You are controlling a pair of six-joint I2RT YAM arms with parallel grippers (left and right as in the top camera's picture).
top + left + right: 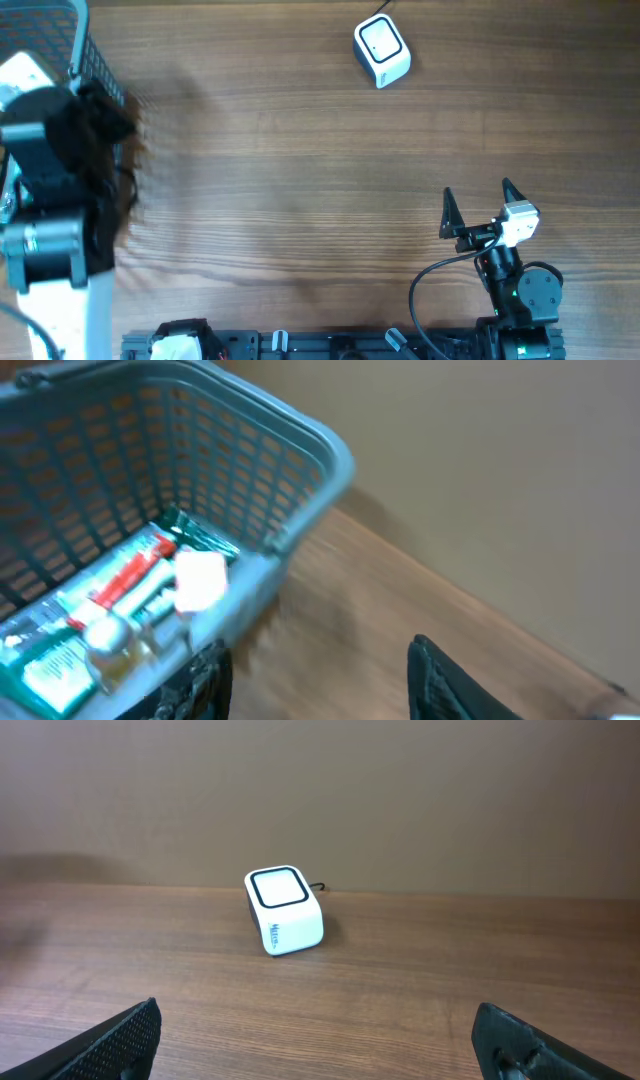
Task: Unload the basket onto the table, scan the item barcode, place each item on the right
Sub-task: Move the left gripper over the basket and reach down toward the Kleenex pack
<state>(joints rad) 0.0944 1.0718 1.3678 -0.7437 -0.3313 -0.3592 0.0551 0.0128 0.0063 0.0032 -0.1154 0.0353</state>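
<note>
A white barcode scanner point(381, 50) with a dark-framed window stands at the far middle of the table, and it also shows in the right wrist view point(283, 910). Several items lie in a grey-blue basket point(300, 430): a green box point(60, 660) with a red and white tube point(130, 575) on it, a small amber bottle point(112, 640) and a pale packet point(200, 582). My left gripper point(320, 648) hangs open and holds nothing, high up near the basket. My right gripper point(478, 190) is wide open and holds nothing, facing the scanner from well short of it.
The basket point(80, 40) sits at the far left corner, largely covered by the blurred left arm point(45, 200). A cable runs from the scanner off the far edge. Bare wood lies between the basket, the scanner and the right arm's base point(520, 300).
</note>
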